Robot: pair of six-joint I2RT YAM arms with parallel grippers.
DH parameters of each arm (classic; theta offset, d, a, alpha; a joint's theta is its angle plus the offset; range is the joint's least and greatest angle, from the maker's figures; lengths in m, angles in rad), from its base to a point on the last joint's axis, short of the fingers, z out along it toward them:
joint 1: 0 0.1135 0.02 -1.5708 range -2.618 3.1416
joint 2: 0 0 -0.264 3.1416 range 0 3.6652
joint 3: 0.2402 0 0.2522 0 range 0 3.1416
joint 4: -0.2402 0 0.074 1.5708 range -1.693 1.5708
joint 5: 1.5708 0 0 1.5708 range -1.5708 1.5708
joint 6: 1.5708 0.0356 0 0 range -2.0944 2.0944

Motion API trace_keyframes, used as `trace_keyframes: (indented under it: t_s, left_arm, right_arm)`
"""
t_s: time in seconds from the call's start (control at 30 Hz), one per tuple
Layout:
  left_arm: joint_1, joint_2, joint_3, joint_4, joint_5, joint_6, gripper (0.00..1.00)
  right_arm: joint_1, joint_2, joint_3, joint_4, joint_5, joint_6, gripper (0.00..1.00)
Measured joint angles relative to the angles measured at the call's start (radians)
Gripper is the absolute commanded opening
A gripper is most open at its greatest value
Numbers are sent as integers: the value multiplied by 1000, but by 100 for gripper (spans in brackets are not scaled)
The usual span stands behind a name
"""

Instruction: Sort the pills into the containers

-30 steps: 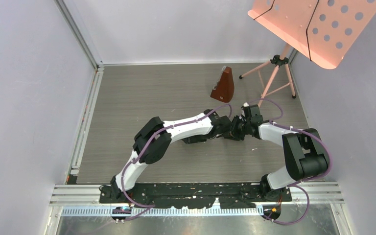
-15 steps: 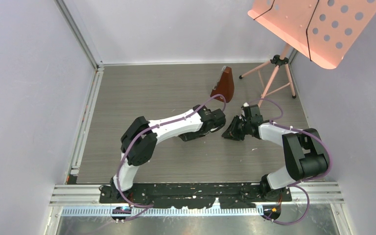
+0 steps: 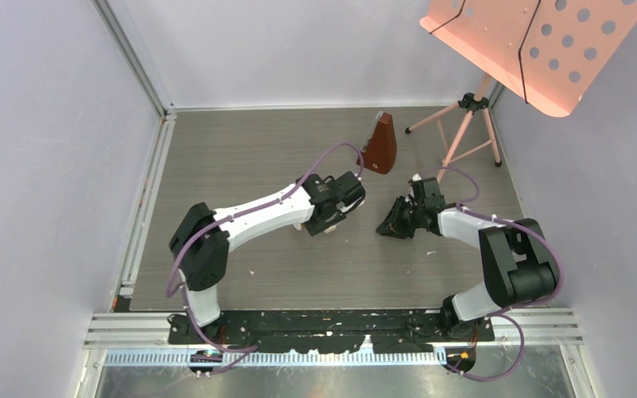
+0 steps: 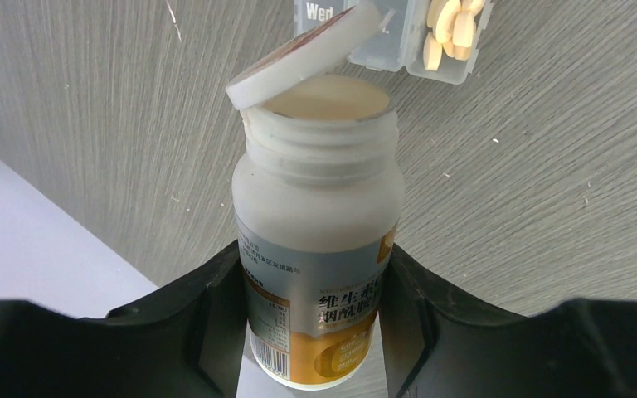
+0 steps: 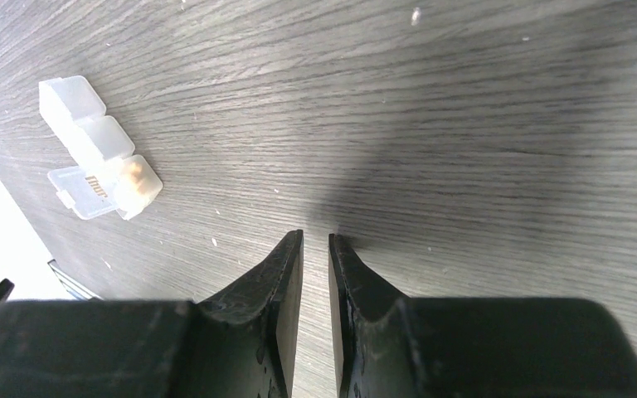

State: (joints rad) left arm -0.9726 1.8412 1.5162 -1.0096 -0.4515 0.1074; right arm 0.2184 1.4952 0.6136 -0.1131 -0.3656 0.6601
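Clamped by the left gripper (image 4: 315, 332), a white pill bottle (image 4: 319, 240) stood with its cap (image 4: 303, 54) tilted loose on the mouth. Beyond it, at one o'clock, pills (image 4: 452, 29) filled the one open compartment of a clear strip container. Right gripper (image 5: 315, 249) hovered nearly closed, empty, over the table (image 5: 481, 99).

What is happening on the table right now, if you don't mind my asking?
The left gripper holds a white pill bottle, its cap tipped off the mouth. Just beyond it lies the clear strip container, with yellowish pills in one open compartment. The right gripper hovers low over bare table, jaws nearly together and holding nothing; its wrist camera shows the container off to one side.
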Motion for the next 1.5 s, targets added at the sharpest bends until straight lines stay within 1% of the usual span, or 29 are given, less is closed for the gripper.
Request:
trace_keyframes:
  t_s: [0.33,0.5,0.67,0.83,1.03,1.1,1.17,1.2,1.23,1.27,1.37,1.4,1.5]
  left_arm:
    - [42,-162,-129,147,47,-31,0]
    - [60,-272,-197,225,68,-54,0]
    - [74,-399,-286,319,94,-71,0]
    - [95,-560,-401,433,161,-74,0]
    - [133,-752,-530,605,309,-72,2]
    - [148,-800,-565,660,379,-70,3]
    - [164,-850,-603,731,480,-65,3]
    - [166,-861,-614,753,507,-63,4]
    - [171,-888,-652,834,579,-56,5]
    - [172,-895,-661,850,595,-55,6]
    - [174,-929,-739,1017,716,-56,6]
    - [174,-930,-749,1047,743,-57,6]
    - [174,-927,-752,1110,799,-71,6]
  right_arm:
    - [0,-12,16,-69,17,-5,26]
    - [0,-27,17,-103,27,-11,28]
    - [0,-49,17,-147,41,-19,29]
    - [0,-72,30,-218,55,-30,31]
    - [0,-163,94,-304,58,-51,39]
    - [0,-204,113,-314,45,-65,40]
    - [0,-256,129,-314,16,-81,43]
    - [0,-278,132,-312,2,-86,45]
    - [0,-307,133,-302,-26,-92,46]
    - [0,-330,133,-296,-50,-94,49]
    - [5,-426,133,-262,-124,-97,57]
    - [9,-454,133,-252,-140,-95,62]
    - [19,-544,135,-220,-192,-88,71]
